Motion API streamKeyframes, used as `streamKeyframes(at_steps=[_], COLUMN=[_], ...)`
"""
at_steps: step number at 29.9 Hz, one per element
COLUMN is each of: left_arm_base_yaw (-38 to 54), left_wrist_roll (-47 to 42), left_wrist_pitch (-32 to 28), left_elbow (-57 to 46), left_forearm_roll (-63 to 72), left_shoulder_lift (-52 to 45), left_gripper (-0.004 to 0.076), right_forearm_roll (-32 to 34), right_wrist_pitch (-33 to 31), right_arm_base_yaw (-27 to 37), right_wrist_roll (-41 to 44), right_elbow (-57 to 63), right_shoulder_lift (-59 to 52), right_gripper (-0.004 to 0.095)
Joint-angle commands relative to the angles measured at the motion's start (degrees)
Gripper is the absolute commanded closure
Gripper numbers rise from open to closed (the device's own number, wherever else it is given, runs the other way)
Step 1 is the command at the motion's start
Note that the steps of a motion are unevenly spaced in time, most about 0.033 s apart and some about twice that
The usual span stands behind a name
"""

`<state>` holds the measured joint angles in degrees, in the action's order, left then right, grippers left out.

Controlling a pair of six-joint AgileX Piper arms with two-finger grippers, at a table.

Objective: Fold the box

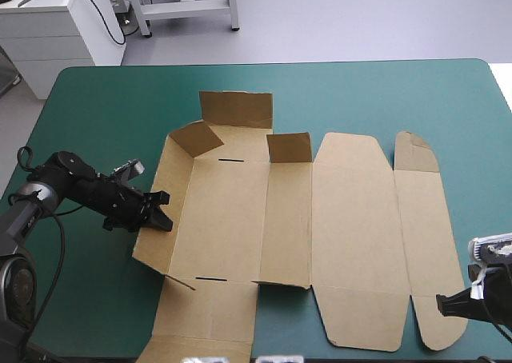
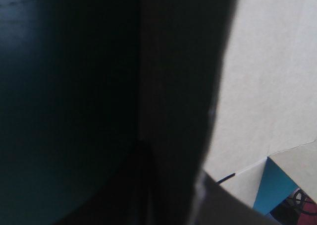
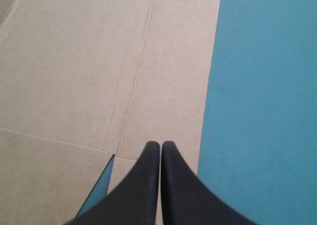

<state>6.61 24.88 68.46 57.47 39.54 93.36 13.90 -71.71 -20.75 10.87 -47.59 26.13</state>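
Sliding under a push is the risk: the box (image 1: 288,219) lies central on the table (image 1: 96,91), left wall raised; left end effector (image 1: 158,211) there, grip unreadable; right end effector (image 3: 160,144) closed, empty

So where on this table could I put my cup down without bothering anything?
Bare teal-green cover runs along the far edge beyond the box, and down the right edge. The middle is crowded by board; the left tool is at its raised left wall.

Dark blur fills most of the left wrist view. The box (image 1: 240,219) runs off the high view's bottom edge
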Motion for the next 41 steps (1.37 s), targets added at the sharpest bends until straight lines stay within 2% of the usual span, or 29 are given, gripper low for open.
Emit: streamKeyframes(at_steps=[1, 8, 14, 22, 24, 28, 33, 41], left_arm_base_yaw=[-0.4, -0.4, -3.1, -17.9, -22.3, -31.2, -41.0, -48.7], left_wrist_roll=[-0.3, -0.3, -6.5, -6.9, -4.0, 1.8, 1.6, -0.5], left_wrist_pitch=[5.9, 5.9, 5.9, 5.6, 5.6, 5.5, 4.2, -5.6], left_elbow=[1.2, 1.9, 12.4, 28.6, 31.2, 33.8, 34.0, 34.0], left_forearm_roll=[2.6, 1.1, -14.0, -30.9, -36.2, -47.3, -62.3, -76.6], left_shoulder_lift=[-1.9, -3.2, -4.7, -5.1, -5.1, -4.9, -3.4, -0.8], left_gripper=[0.0731, 0.0731, 0.0731, 0.0731, 0.0731, 0.0731, 0.0731, 0.0731], right_forearm_roll=[1.8, 1.8, 1.8, 1.7, 1.7, 1.3, 0.6, 0.6], right_wrist_pitch=[1.1, 1.2, 1.5, 1.5, 1.5, 1.5, 1.5, 0.9], right_arm_base_yaw=[0.2, 0.2, 0.2, 0.2, 0.2, 0.2, 0.2, 0.2], right_wrist_roll=[0.0, 0.0, 0.0, 0.0, 0.0, 0.0, 0.0, 0.0], right_elbow=[-1.3, -1.3, -1.3, -1.3, -1.3, -1.3, -1.3, -1.3], right_shoulder_lift=[0.6, 0.6, 0.6, 0.7, 0.7, 0.7, 0.7, 0.7], right_gripper=[0.0910, 0.0910, 0.0910, 0.0910, 0.0910, 0.0910, 0.0910, 0.0910])
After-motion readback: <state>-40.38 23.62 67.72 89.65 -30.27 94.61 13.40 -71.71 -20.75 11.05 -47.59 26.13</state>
